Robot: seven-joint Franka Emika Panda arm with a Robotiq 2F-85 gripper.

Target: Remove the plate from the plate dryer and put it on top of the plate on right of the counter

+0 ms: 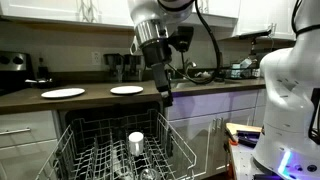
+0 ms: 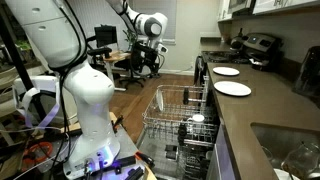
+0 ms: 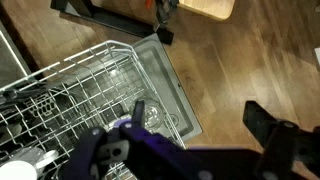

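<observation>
The plate dryer (image 1: pixel 110 150) is a pulled-out wire rack below the counter (image 1: pixel 200 98), also seen in the other exterior view as the plate dryer (image 2: pixel 180 125) and at the left of the wrist view as the plate dryer (image 3: pixel 90 90). The plate stands upright among its wires. The plate on right of the counter (image 1: pixel 126 90) lies flat and bare; it is the nearer plate (image 2: pixel 232 89) in the other exterior view. My gripper (image 1: pixel 166 96) hangs open and empty over the floor beside the rack, fingers down. In the wrist view the gripper (image 3: pixel 200 118) frames wood floor beside the rack.
A second white plate (image 1: pixel 63 93) lies further left on the counter. A small white cup (image 1: pixel 136 140) and a clear glass (image 3: pixel 155 118) stand in the rack. The robot base (image 1: pixel 290 100) fills the right, and clutter sits at the counter's far right end (image 1: pixel 240 70).
</observation>
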